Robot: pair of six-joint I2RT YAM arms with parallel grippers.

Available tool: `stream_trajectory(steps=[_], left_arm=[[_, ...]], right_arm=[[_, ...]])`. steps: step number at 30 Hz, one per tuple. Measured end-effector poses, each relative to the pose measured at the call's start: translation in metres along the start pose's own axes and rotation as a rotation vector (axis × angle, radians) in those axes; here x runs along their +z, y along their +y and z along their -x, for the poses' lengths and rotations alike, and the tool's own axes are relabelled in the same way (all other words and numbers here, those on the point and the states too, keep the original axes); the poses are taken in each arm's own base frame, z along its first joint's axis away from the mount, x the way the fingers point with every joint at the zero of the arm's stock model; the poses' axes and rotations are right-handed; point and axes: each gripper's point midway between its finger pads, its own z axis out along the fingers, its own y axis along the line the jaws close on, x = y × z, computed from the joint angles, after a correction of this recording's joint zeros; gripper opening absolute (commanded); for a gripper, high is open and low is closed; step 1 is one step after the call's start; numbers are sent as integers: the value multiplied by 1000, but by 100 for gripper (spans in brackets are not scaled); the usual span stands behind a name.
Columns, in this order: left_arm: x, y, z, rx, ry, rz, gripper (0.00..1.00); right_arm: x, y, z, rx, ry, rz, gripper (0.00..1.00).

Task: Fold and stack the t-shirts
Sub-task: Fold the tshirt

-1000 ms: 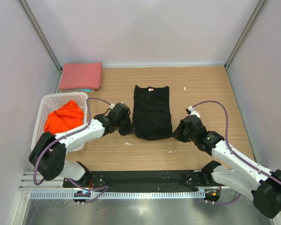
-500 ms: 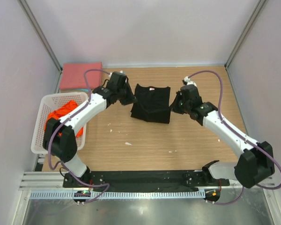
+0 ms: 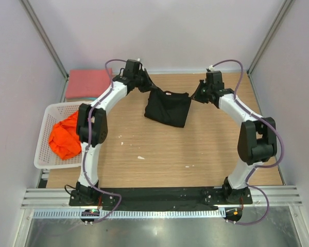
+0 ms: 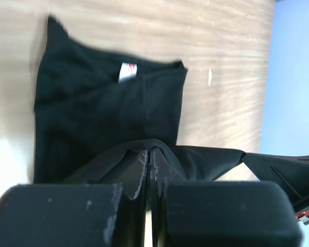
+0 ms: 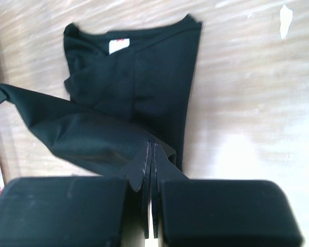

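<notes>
Bright, even overhead light, soft shadows on tabletop (image 3: 159,149), wrist views blurred nearest the lens, mild glare.

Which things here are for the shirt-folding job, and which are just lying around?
For the job:
- black t-shirt, pinched by the left claw and right claw
- pink-red t-shirt, folded in the far corner
- orange t-shirt, crumpled

Just lying about:
- white basket holding the orange one
- white scraps on the table

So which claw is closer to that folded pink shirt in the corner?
Left. The left gripper, shut on one corner of the black shirt, sits right of the pink shirt; the right gripper grips the other corner, farther right.
</notes>
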Motion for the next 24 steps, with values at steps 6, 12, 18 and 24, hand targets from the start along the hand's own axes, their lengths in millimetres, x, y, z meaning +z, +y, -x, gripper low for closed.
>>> stream_trajectory(steps=[6, 12, 18, 24], left_arm=[[63, 13, 26, 15, -24, -89, 3], [108, 30, 46, 24, -87, -141, 0], [126, 59, 72, 0, -174, -159, 36], [106, 81, 98, 16, -227, -142, 40]], right_arm=[[50, -16, 12, 42, 21, 11, 1], [110, -21, 29, 59, 25, 45, 1], [144, -21, 56, 47, -16, 77, 34], [147, -17, 74, -8, -37, 132, 56]])
